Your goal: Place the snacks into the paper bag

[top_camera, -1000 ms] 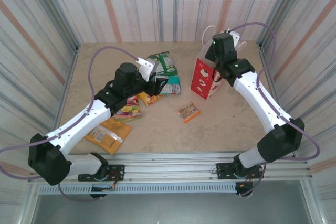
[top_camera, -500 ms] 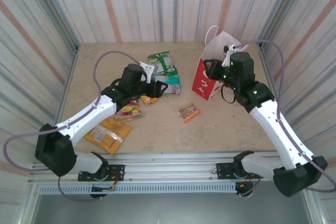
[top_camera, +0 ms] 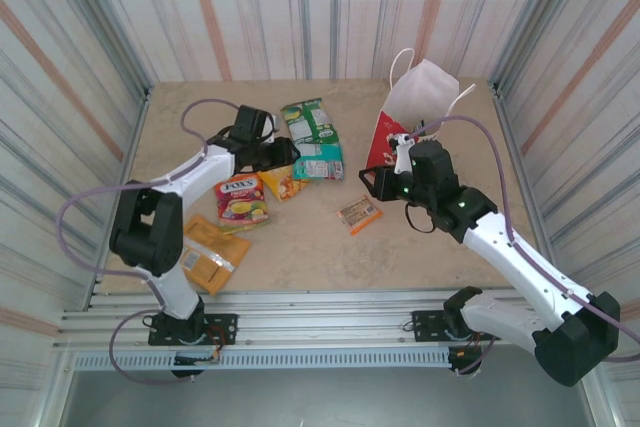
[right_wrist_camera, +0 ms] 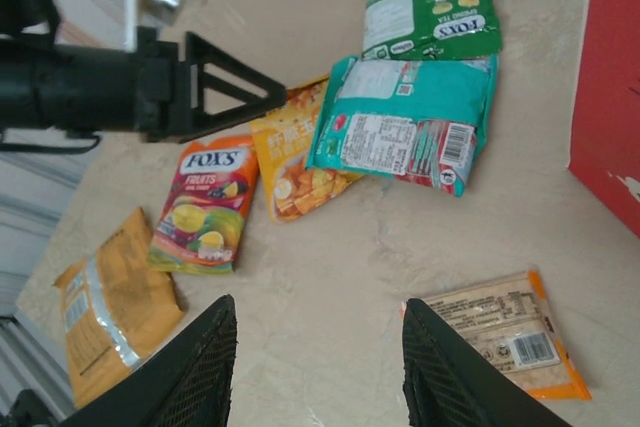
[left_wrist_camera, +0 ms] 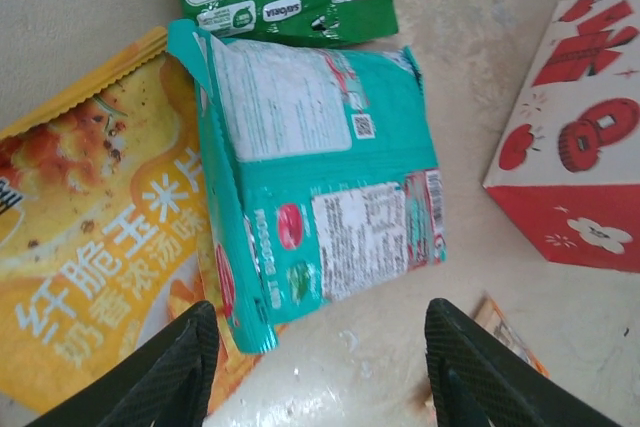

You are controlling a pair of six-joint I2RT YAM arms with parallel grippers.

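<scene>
The snacks lie flat on the table: a green bag (top_camera: 308,119), a teal-green bag (top_camera: 322,160), a yellow-orange bag (top_camera: 283,182), a red and yellow-green candy bag (top_camera: 243,197), a small orange-brown bar (top_camera: 360,214) and a flat orange pouch (top_camera: 205,255). The red paper bag (top_camera: 388,142) stands upright at the back right, its white inside showing. My left gripper (left_wrist_camera: 320,367) is open and empty just before the teal-green bag (left_wrist_camera: 320,187), beside the yellow-orange bag (left_wrist_camera: 90,247). My right gripper (right_wrist_camera: 318,367) is open and empty over bare table, with the bar (right_wrist_camera: 500,342) by its right finger.
Striped walls close the table in on three sides. A metal rail runs along the near edge (top_camera: 320,302). Bare tabletop lies between the bar and the candy bag (right_wrist_camera: 205,207). The left arm's gripper (right_wrist_camera: 150,87) reaches across at the upper left of the right wrist view.
The right arm has come away from the paper bag's mouth, down and left toward the bar. The left arm has reached down, its gripper staying near the teal-green bag.
</scene>
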